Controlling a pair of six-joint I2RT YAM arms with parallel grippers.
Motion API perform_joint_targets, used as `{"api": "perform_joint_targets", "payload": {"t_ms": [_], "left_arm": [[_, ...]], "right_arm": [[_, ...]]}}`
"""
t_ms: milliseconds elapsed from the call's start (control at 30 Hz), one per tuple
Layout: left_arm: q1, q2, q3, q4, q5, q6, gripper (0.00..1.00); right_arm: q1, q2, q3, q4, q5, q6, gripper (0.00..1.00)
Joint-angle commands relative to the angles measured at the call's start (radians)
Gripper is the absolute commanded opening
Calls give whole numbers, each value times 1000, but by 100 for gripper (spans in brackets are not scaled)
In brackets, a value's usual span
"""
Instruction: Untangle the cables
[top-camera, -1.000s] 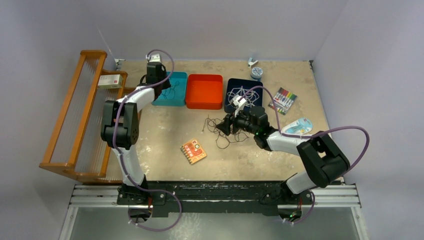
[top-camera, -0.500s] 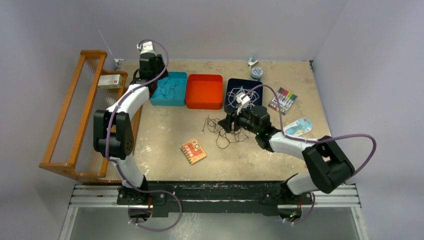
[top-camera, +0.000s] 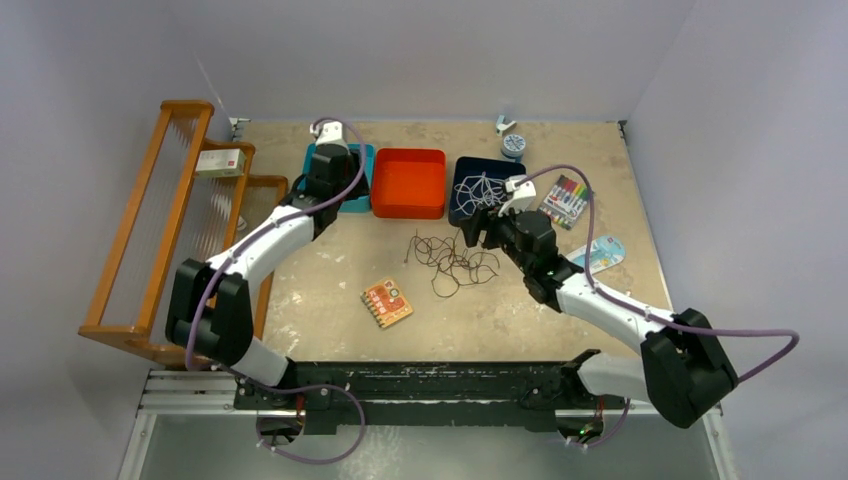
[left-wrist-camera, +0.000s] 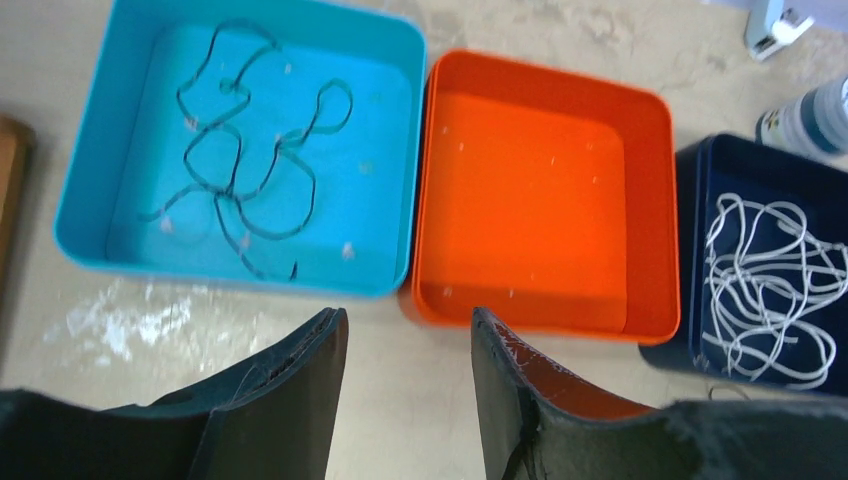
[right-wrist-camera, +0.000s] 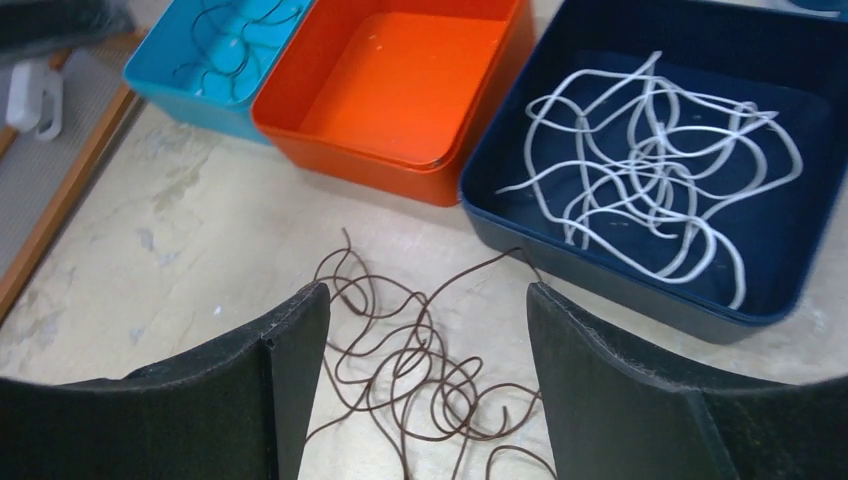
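Note:
A thin dark brown cable (top-camera: 452, 262) lies in loose loops on the table, also in the right wrist view (right-wrist-camera: 420, 370). A black cable (left-wrist-camera: 240, 160) lies in the blue tray (left-wrist-camera: 230, 275). A white cable (right-wrist-camera: 650, 170) is piled in the navy tray (right-wrist-camera: 600, 280); it also shows in the top view (top-camera: 485, 190). My right gripper (top-camera: 470, 232) is open and empty above the brown cable's far side, its jaws wide apart (right-wrist-camera: 428, 292). My left gripper (top-camera: 330, 185) is open and empty above the blue tray's right side, facing the seam between the blue and orange trays (left-wrist-camera: 408, 318).
An empty orange tray (top-camera: 408, 183) sits between the blue tray (top-camera: 365, 165) and the navy tray (top-camera: 455, 190). A wooden rack (top-camera: 150, 230) runs along the left edge. An orange card (top-camera: 387, 303), a marker pack (top-camera: 566, 200), a blue-white packet (top-camera: 597, 252) and a tape roll (top-camera: 513, 145) lie about.
My left arm rose and moved a little rightward over the blue tray. My right gripper drew back and right off the brown cable towards the navy tray, leaving the cable uncovered.

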Motion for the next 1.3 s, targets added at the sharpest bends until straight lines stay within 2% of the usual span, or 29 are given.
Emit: {"api": "perform_joint_targets", "payload": {"t_ms": [0, 200, 500, 733, 1133, 1267], "left_arm": [[-23, -120, -80, 1, 43, -62, 48], [-118, -192, -185, 10, 49, -75, 48], [-250, -194, -329, 162, 159, -114, 48], [-316, -80, -329, 223, 257, -76, 46], [-322, 30, -308, 276, 172, -66, 43], [-322, 91, -267, 277, 163, -53, 33]], "right_arm": [[0, -47, 11, -32, 184, 63, 75], [-1, -6, 58, -124, 281, 133, 76], [-20, 15, 77, -231, 191, 159, 78], [-94, -30, 26, -216, 63, 181, 75], [-110, 19, 39, -189, -10, 170, 74], [-109, 23, 42, -186, -13, 163, 73]]}}
